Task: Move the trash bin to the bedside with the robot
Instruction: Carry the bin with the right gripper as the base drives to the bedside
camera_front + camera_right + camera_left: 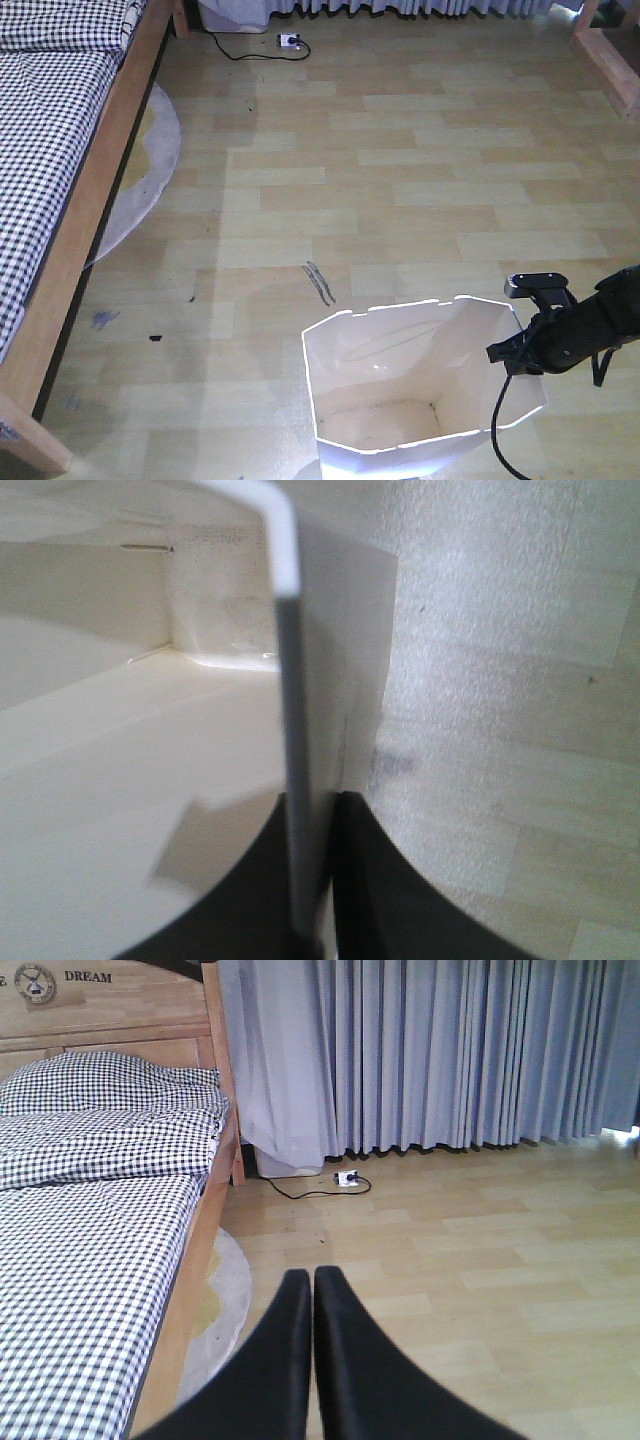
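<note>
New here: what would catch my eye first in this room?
A white trash bin stands on the floor in front, its wall pinched by the black right gripper. A bed with checked bedding runs along the left.

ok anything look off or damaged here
Nothing spilled or broken. The floor has dark scuff marks just beyond the bin and small dark spots nearer the bed. The bin looks empty, its thin wall pinched in the right gripper.
</note>
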### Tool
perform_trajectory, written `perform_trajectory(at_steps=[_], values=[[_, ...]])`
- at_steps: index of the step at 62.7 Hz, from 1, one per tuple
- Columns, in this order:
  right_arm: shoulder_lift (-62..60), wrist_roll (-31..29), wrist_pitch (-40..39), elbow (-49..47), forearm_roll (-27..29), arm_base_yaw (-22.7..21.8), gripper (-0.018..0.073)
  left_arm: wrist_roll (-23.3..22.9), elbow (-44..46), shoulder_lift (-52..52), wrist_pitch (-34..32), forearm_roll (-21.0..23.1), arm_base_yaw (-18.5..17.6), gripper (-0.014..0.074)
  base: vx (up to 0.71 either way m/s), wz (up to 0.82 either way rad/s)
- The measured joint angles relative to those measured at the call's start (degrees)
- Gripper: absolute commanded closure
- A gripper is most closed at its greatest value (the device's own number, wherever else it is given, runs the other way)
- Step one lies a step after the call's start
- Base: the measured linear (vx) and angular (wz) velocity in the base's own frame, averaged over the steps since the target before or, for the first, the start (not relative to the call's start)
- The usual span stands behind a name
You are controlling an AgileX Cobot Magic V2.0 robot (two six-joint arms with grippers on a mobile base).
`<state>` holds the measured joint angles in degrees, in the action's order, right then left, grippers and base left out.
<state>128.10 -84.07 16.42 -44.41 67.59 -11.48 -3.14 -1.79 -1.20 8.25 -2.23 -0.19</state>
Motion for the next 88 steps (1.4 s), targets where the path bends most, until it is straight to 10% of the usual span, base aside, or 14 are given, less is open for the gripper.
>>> perform_trajectory(at_steps=[88], values=[[0.00,0.00,-0.05,0.00,0.00,0.00,0.0564,0.00,0.00,0.00,0.01,0.00,0.00,0.0603,0.34,0.01]])
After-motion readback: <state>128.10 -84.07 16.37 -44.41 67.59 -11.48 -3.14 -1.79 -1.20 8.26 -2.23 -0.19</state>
